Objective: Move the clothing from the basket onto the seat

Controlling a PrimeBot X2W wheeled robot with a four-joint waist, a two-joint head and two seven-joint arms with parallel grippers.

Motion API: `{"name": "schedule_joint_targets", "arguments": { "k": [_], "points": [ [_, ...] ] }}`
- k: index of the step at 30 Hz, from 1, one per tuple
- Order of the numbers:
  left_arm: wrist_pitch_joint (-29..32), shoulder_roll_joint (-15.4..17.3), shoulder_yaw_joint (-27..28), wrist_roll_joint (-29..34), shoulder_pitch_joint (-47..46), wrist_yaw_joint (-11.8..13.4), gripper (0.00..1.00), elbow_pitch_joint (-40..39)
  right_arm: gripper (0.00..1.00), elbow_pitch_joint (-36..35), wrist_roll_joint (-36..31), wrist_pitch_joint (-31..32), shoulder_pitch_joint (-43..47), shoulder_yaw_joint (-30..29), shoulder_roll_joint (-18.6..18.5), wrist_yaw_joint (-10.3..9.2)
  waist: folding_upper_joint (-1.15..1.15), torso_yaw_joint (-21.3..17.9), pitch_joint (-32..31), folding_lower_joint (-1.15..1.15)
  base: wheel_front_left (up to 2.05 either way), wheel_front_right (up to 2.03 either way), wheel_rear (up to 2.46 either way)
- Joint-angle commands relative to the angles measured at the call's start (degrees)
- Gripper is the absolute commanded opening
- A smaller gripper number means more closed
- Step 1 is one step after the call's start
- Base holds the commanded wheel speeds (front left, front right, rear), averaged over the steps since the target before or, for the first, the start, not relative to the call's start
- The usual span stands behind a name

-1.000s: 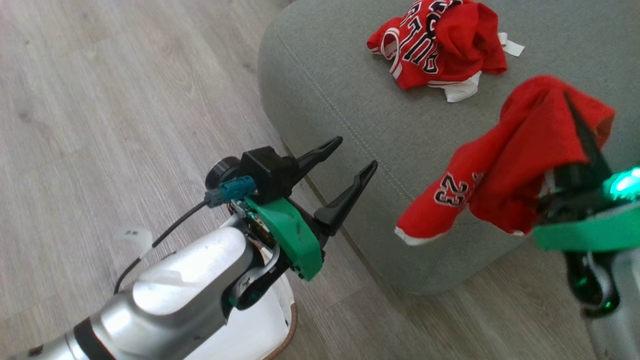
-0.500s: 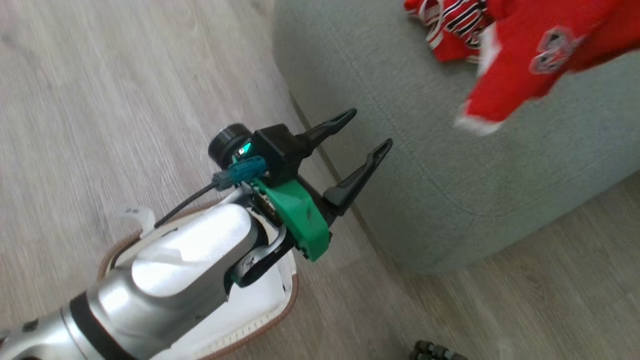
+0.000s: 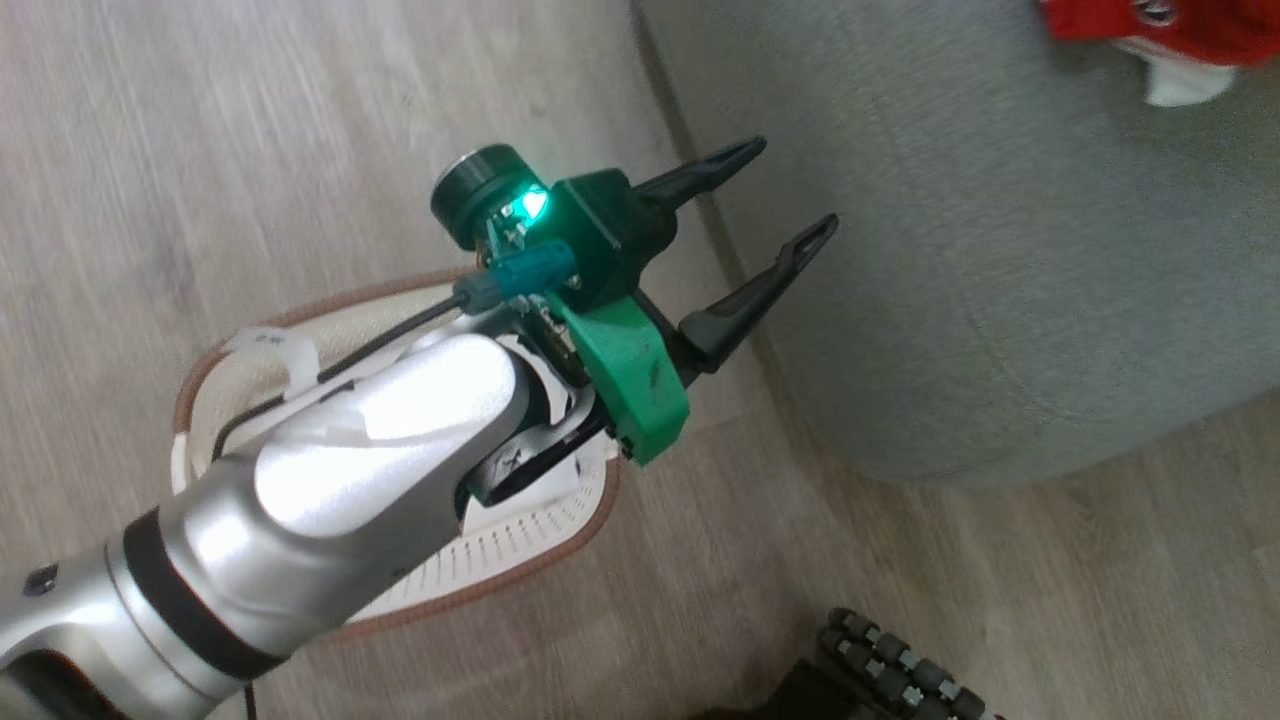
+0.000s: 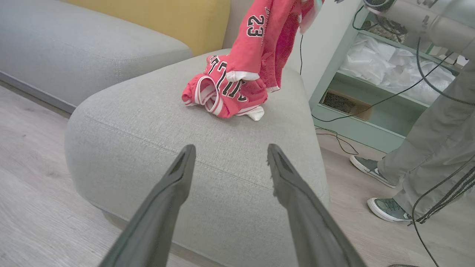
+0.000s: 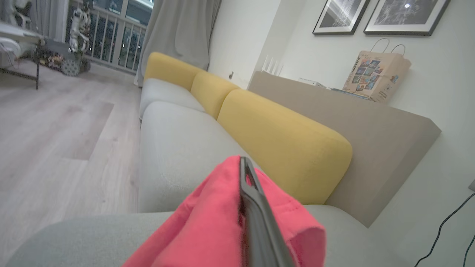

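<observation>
**Pale wood floor, grey sofa: red kit at the seat, basket below**

Pale wood-look floor (image 3: 200,150) carries the oval basket (image 3: 490,560), just beside the grey-green seat (image 3: 1000,300). The left forearm covers most of the basket, and what shows of its inside is white bottom. The left pincer (image 3: 795,183) hangs above the basket's far rim, fingers spread wide and holding nothing, pointing at the seat's side. On the seat's top lies a crumpled, lettered red jersey (image 4: 222,96). Over it dangles a second red garment (image 4: 256,40), numbered 23, pinched in the closed right pincer (image 5: 244,167); whether the two touch cannot be told. Yellow back cushions (image 5: 285,144) line the sofa behind. A person's legs (image 4: 426,148) and a mint-green shelf unit (image 4: 363,128) stand beyond the seat's far side.
</observation>
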Motion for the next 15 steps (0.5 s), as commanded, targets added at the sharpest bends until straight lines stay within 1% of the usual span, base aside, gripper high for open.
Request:
{"name": "schedule_joint_targets", "arguments": {
  "k": [1, 5, 11, 12, 13, 15],
  "points": [
    [0.2, 0.3, 1.8, 0.6, -3.1, -0.2, 1.00, -2.1, 0.00, 1.8, -2.4, 0.4, -2.7, 0.6, -1.5, -0.02, 0.00, 3.2, 4.2, -0.02, 0.00, 0.00, 0.00],
    [0.1, 0.0, 1.9, 0.9, -4.1, -0.3, 1.00, -2.0, 0.00, 9.5, -6.0, 2.2, -6.5, 2.2, -0.1, -0.02, 0.00, 5.1, 6.3, -0.02, 0.00, 0.00, 0.00],
    [-0.8, -0.2, 2.0, 1.0, -4.4, -0.4, 1.00, -1.4, 0.00, 19.6, -8.6, 8.9, -9.2, 6.3, 1.3, -0.02, 0.00, 7.2, 7.6, -0.02, 0.00, 0.00, 0.00],
    [-0.9, -0.3, 2.0, 1.0, -4.4, -0.4, 1.00, -1.3, 0.11, 20.9, -8.8, 9.8, -9.4, 6.8, 1.3, -0.02, 0.00, 7.5, 7.6, -0.02, 0.00, 0.00, 0.00],
    [-0.9, -0.3, 2.0, 1.0, -4.4, -0.4, 1.00, -1.3, 0.11, 20.9, -8.8, 9.8, -9.4, 6.8, 1.3, -0.02, 0.00, 7.5, 7.6, -0.02, 0.00, 0.00, 0.00],
    [-1.3, -0.4, 2.1, 0.9, -4.3, -0.4, 1.00, -1.1, 0.43, 23.1, -8.9, 11.7, -9.7, 7.7, 1.5, -0.02, 0.00, 7.9, 7.6, -0.02, 0.00, 0.00, 0.00]
  ]
}}
